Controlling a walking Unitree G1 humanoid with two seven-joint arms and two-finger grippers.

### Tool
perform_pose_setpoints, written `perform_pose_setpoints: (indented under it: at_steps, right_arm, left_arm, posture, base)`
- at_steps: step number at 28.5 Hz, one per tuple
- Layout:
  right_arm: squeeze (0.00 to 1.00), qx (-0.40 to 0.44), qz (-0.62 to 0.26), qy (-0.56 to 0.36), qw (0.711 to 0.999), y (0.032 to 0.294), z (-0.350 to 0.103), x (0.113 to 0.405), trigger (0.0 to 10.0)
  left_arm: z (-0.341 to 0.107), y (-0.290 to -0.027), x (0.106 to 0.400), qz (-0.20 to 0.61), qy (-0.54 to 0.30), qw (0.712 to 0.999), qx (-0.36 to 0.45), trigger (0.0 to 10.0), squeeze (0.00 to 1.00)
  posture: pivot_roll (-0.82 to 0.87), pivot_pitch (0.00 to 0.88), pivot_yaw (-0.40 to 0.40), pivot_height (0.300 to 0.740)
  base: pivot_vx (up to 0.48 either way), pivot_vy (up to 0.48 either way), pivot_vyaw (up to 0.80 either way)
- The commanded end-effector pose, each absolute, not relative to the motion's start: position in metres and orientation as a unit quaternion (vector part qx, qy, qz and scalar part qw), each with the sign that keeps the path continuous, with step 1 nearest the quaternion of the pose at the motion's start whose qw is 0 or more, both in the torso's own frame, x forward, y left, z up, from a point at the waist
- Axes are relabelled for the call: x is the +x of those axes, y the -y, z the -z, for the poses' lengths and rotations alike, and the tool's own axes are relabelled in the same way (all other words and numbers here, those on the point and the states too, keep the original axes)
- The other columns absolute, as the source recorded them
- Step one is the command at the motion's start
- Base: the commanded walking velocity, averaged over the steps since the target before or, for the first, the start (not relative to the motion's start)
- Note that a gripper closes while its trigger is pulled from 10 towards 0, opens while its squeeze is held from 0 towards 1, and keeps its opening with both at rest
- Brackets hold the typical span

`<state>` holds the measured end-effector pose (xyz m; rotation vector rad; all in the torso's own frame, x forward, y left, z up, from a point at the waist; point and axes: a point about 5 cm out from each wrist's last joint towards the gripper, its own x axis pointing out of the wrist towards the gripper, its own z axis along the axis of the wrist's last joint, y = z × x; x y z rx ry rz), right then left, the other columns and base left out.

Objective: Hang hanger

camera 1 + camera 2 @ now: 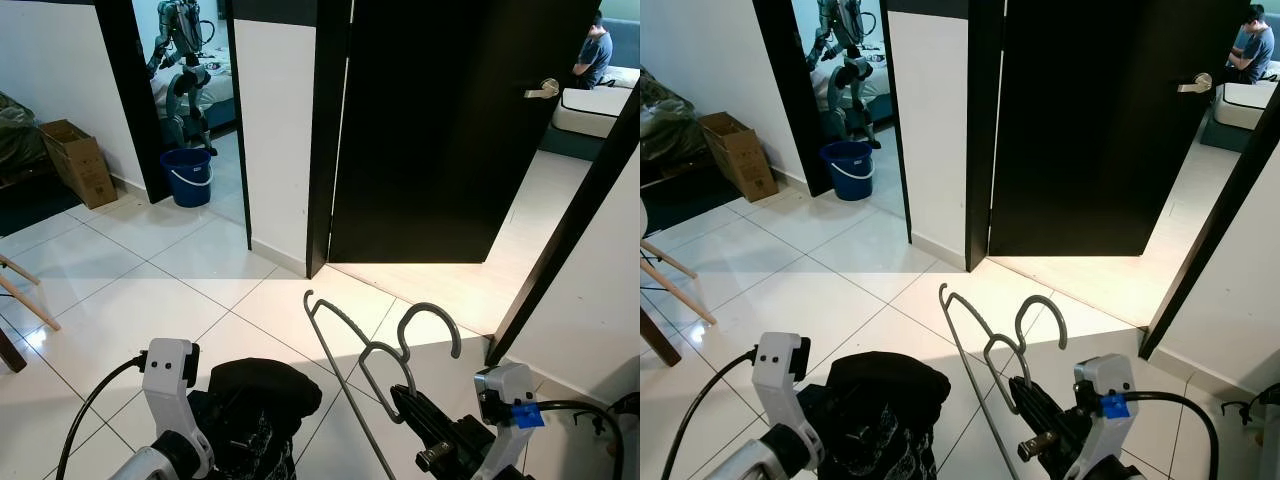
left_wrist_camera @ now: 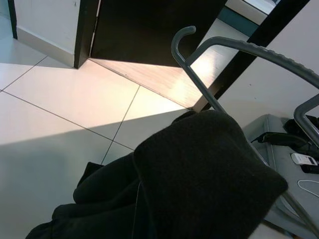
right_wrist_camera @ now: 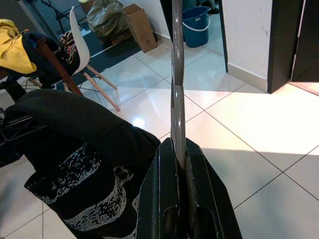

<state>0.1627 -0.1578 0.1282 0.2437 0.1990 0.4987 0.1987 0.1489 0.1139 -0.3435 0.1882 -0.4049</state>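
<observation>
A grey hanger (image 1: 385,352) stands upright low in the head views, with its hook (image 1: 432,318) curling to the right. My right gripper (image 1: 402,395) is shut on the hanger's neck, and its fingers (image 3: 164,169) press the grey bar (image 3: 177,99) from both sides. A black garment with white print (image 1: 255,398) is bunched on my left gripper. The garment covers my left gripper beyond its white wrist (image 1: 168,372). In the left wrist view the black cloth (image 2: 199,174) hides part of the hanger's bar (image 2: 234,47).
A dark door (image 1: 450,130) stands open ahead, with a person (image 1: 596,50) sitting in the room beyond it. Another robot (image 1: 182,60), a blue bucket (image 1: 188,177) and a cardboard box (image 1: 78,160) are at the left doorway. Chair legs (image 1: 25,290) reach in from the left.
</observation>
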Motion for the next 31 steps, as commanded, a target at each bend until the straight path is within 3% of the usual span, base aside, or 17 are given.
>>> perform_pose_setpoints:
  at_steps: [1,31]
  right_arm:
    - [0.00,0.119,-0.249,-0.089,0.957,0.1565,-0.1326,0.1627,10.0]
    - [0.00,0.121,-0.247,-0.083,0.958,0.1536,-0.1328,0.1640,10.0]
  left_arm:
    - [-0.1178,-0.1498,0.1993,0.204,-0.086,0.960,-0.173,10.0,0.00]
    - [-0.1167,-0.1530,0.2006,0.204,-0.089,0.960,-0.171,10.0,0.00]
  posture:
    - [-0.03,0.000,-0.037,0.740]
    - [-0.03,0.000,-0.026,0.740]
  base:
    - [0.000,0.000,0.00]
    - [0.000,0.000,0.00]
